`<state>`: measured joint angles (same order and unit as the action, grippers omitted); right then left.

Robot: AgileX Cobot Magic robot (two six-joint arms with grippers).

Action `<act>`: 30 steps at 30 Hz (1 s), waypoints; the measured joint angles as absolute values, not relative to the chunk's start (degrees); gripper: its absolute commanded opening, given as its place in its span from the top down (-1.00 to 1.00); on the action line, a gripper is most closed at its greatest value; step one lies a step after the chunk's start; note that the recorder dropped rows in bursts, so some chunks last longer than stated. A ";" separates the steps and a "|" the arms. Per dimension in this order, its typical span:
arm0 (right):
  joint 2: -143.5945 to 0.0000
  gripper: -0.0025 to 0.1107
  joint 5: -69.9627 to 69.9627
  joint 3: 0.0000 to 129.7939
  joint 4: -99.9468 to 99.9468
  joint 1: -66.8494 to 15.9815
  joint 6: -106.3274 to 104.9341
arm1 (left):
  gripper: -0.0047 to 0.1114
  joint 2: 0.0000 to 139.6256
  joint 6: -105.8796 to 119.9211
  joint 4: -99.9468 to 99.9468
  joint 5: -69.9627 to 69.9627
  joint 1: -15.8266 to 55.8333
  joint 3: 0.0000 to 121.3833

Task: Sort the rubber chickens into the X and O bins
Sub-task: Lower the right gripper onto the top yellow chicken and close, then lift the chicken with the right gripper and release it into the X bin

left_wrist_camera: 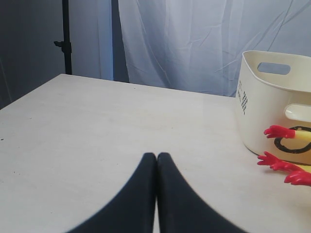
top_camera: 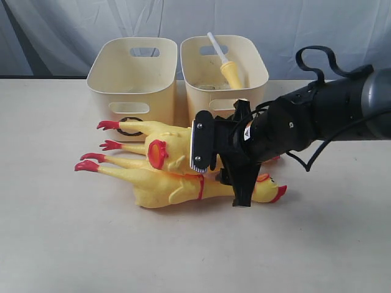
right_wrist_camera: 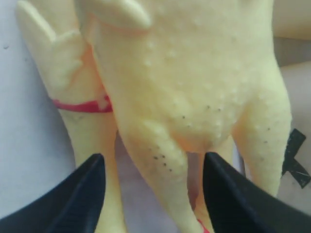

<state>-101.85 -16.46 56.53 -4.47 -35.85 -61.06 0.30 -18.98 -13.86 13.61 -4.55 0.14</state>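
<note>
Your right gripper (right_wrist_camera: 153, 160) is hanging spread just over the upper chicken (top_camera: 173, 145), which is lying tight against the lower chicken (top_camera: 164, 190) on the table (top_camera: 61, 244), in front of the bins (top_camera: 131, 76). If you close now, you are risking to pinch both chickens together. Your left gripper (left_wrist_camera: 156, 194) is resting pressed together, well apart.

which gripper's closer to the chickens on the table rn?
Right. The right gripper sits over the chickens, jaws open either side of one. The left gripper, shut, is off to the side, seeing only their feet.
</note>
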 measured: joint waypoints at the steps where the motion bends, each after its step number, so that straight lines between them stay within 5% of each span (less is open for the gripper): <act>1: -102.09 -0.03 -16.22 56.53 -4.47 -35.85 -61.06 | 0.92 0.30 -18.98 -13.86 13.61 -4.55 0.14; 11: -104.52 0.00 -12.47 56.53 -4.47 -35.85 -61.06 | 0.92 0.30 -18.98 -13.86 13.61 -4.55 0.14; 20: -104.79 0.94 -11.57 56.53 -4.47 -35.85 -61.06 | 0.92 0.30 -18.98 -13.86 13.61 -4.55 0.14; 30: -104.79 0.97 -12.25 56.53 -4.47 -35.85 -60.80 | 0.92 0.30 -18.98 -13.86 13.61 -4.55 0.14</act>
<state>-104.79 -12.25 56.53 -4.47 -35.85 -60.80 0.30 -18.98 -13.86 13.61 -4.55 0.14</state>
